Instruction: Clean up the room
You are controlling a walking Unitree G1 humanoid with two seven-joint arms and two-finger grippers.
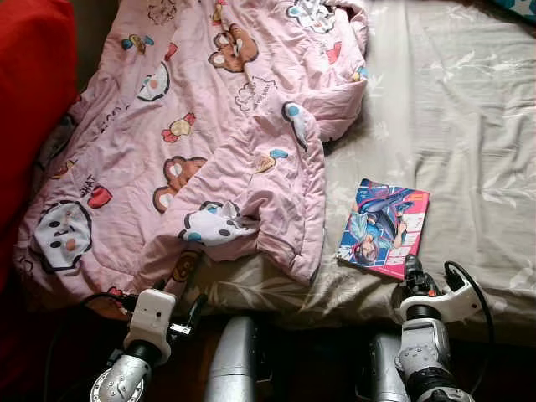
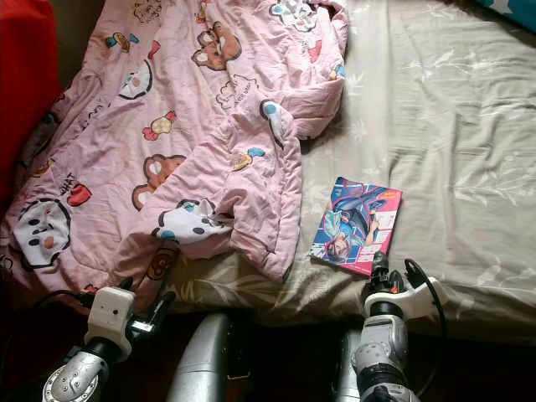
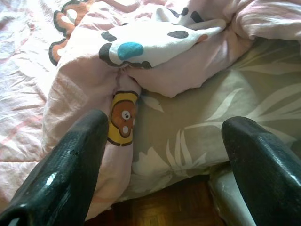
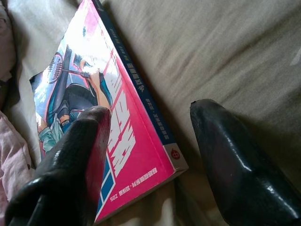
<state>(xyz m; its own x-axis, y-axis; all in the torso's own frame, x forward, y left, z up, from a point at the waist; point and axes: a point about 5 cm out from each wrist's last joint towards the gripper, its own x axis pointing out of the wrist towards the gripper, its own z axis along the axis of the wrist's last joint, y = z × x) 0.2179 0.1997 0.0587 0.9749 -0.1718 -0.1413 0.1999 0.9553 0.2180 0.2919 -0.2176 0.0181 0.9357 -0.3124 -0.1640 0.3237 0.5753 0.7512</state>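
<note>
A pink blanket [image 1: 209, 142] printed with cartoon bears and animals lies crumpled over the left half of the bed. To its right, a comic book [image 1: 383, 228] with a pink and blue cover lies flat on the beige sheet near the bed's front edge. My right gripper [image 1: 413, 270] is open at the book's near corner; in the right wrist view one finger [image 4: 80, 155] rests over the cover of the book [image 4: 127, 141] and the other over the sheet. My left gripper [image 1: 177, 293] is open at the front edge, facing the blanket's hanging fold [image 3: 122, 117].
The beige leaf-patterned sheet [image 1: 452, 126] covers the right half of the bed. A red cushion [image 1: 29, 100] stands at the far left. Something teal [image 1: 519, 7] pokes in at the top right. Dark wooden floor [image 3: 164, 207] shows below the bed edge.
</note>
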